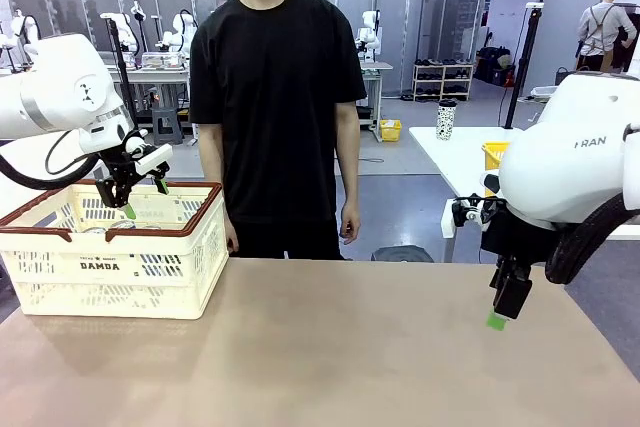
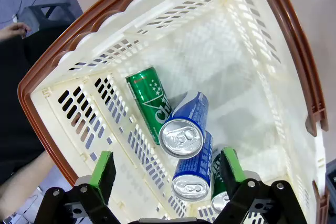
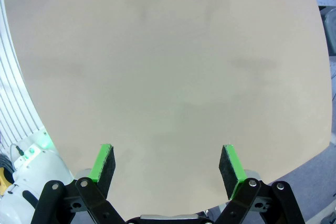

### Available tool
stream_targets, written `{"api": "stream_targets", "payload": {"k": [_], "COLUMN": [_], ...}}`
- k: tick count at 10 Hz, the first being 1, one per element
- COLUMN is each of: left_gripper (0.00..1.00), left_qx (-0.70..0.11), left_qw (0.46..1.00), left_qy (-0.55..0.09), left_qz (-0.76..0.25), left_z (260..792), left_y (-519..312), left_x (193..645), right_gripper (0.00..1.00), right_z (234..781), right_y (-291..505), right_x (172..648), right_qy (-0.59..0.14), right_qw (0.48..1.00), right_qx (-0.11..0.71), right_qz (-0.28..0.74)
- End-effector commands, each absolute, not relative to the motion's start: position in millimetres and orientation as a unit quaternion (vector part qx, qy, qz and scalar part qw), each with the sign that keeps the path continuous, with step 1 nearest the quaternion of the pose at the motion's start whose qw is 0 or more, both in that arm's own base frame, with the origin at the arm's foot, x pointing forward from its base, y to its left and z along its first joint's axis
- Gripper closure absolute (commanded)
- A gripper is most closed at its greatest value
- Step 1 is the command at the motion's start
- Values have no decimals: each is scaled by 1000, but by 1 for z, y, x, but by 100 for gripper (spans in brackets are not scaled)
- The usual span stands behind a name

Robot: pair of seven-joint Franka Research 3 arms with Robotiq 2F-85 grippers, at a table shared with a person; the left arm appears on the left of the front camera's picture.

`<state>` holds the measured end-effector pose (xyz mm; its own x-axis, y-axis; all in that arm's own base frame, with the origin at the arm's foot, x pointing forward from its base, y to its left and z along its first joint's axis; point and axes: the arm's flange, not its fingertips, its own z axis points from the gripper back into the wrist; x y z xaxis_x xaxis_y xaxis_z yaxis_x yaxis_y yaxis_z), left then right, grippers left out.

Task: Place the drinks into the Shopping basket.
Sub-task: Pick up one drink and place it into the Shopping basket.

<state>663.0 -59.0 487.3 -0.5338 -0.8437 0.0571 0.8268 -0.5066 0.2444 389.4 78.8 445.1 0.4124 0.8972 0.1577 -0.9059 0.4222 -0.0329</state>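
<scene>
We judge the loading close to done, so the step in hand is getting our left arm out cleanly: our left gripper (image 2: 167, 174) hangs over the Shopping basket (image 1: 190, 247) with its fingers spread wide and nothing between them, and we should lift it straight up before swinging away, so the pads clear the reddish-brown rim and do not nudge the cans below. The drinks are on the basket floor, near one wall: a green can (image 2: 148, 98) on its side touches a blue can (image 2: 185, 127) that stands upright beside a second upright blue can (image 2: 193, 174). A fourth can (image 2: 220, 195) peeks out beside our finger; it is green, though the finger covers part of it. Our right gripper (image 3: 167, 163) hovers over bare tabletop (image 3: 168, 66), fingers likewise wide apart and empty, and it can simply hold there. From the front the lattice wall hides the cans, so we cannot count them from that side, and the basket's near corner is cut off in the wrist picture, so another can could lie unseen there. The person (image 1: 275, 97) stands behind the tabletop, arms down.
</scene>
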Motion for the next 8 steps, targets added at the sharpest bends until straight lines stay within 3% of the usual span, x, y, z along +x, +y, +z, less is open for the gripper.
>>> {"api": "stream_targets", "payload": {"k": [1,8], "left_gripper": [0,0], "left_qx": [37,37], "left_qw": [481,481], "left_qy": [-124,-124], "left_qz": [-867,-867], "left_z": [487,487], "left_y": [-59,-59], "left_x": [664,664], "right_gripper": [0,0], "right_z": [445,445], "right_y": [78,78], "right_x": [389,389], "right_qy": [-73,-73], "right_qw": [840,840], "right_qx": [27,27], "right_qz": [536,536]}}
